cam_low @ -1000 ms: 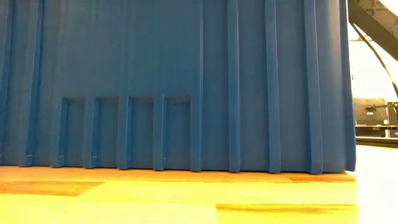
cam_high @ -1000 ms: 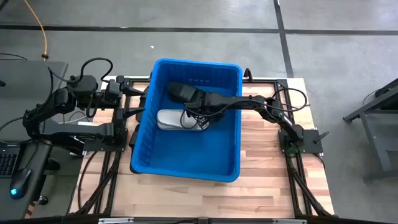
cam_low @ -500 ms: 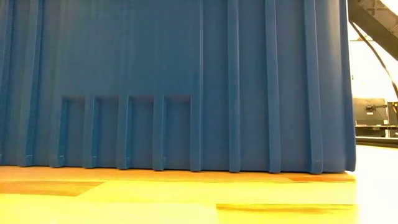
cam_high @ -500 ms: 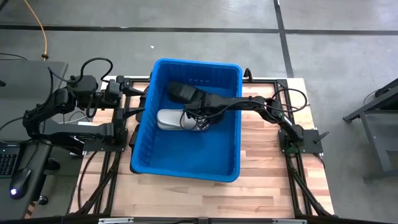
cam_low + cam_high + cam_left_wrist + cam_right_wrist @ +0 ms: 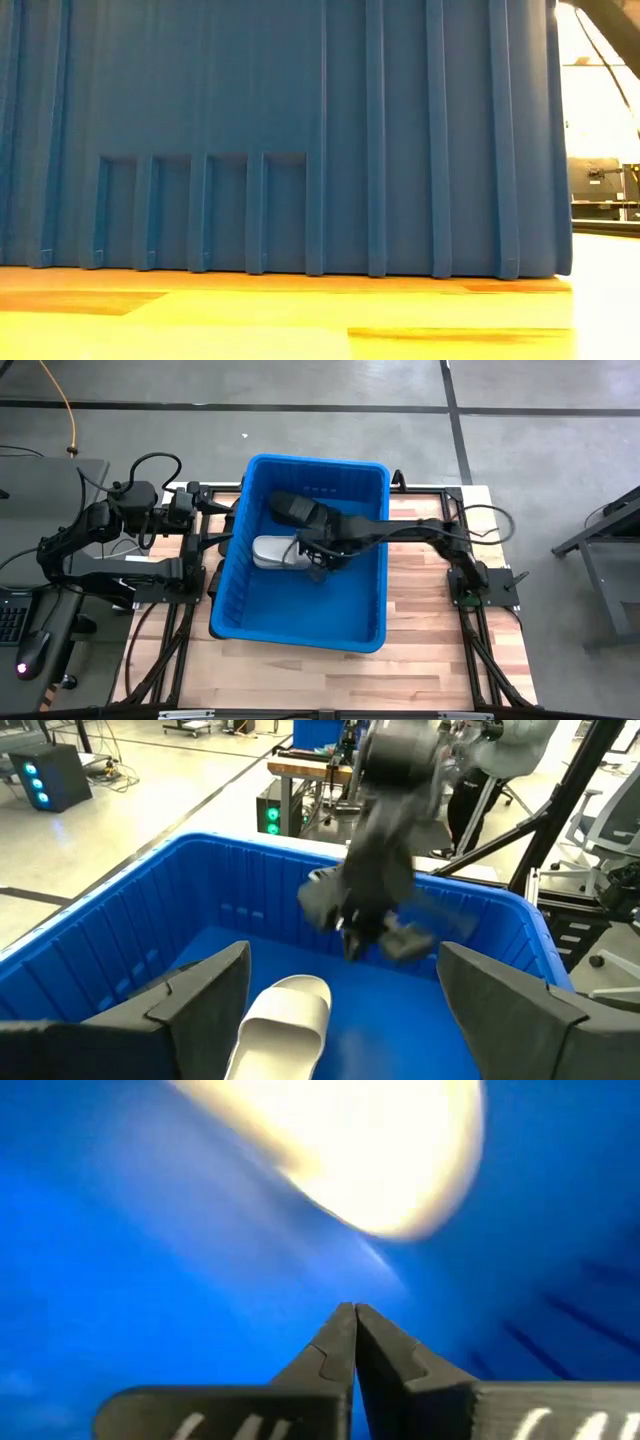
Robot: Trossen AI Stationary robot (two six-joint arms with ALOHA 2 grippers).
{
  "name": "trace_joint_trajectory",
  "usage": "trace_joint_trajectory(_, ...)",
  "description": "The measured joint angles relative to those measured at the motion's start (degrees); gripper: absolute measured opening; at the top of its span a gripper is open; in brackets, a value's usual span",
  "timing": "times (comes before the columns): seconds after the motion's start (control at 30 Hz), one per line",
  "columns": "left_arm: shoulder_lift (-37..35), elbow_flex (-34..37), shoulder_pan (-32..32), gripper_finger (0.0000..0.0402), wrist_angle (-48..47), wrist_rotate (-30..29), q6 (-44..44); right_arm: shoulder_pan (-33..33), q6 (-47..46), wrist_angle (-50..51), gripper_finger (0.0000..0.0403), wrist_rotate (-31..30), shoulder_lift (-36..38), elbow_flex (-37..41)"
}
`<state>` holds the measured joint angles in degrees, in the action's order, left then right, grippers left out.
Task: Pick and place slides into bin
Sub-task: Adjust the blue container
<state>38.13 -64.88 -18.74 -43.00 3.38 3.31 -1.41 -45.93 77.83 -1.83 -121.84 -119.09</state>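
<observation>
Your right gripper (image 5: pixel 318 563) hung inside the blue bin (image 5: pixel 300 630), its fingertips pressed together on nothing, just beside the light grey slide (image 5: pixel 272 551) lying on the bin floor. A black slide (image 5: pixel 290 509) lay near the bin's far wall, partly under your right arm. Your left gripper (image 5: pixel 340 995) waited at the bin's left rim, fingers spread wide and empty.

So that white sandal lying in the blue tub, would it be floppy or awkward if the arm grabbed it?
The white sandal looks thick and moulded, so it would probably hold its shape, bending only slightly. It looks like foam, so likely light for its size. It lies flat on the floor of the blue tub, so it should slide rather than roll if pushed.
</observation>
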Motion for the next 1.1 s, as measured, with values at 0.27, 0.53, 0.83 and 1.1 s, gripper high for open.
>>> trace_joint_trajectory(0.27,0.00,0.00,-0.02,0.0310,0.00,0.00,-0.04,0.11,-0.10,-13.92,0.0000,-3.47,6.33,-0.14)
trace_joint_trajectory(0.53,-0.04,0.00,0.00,0.0310,-0.02,0.02,1.23,0.59,-0.71,-4.29,0.0000,-4.97,6.87,0.03)
trace_joint_trajectory(0.83,-0.04,0.00,0.00,0.0310,-0.09,1.29,1.73,1.13,-5.48,-26.35,0.0000,0.16,16.23,20.92)
trace_joint_trajectory(1.1,-0.02,0.00,0.00,0.0310,-0.09,0.71,1.77,2.83,-14.08,-34.96,0.0000,3.02,22.90,35.13)
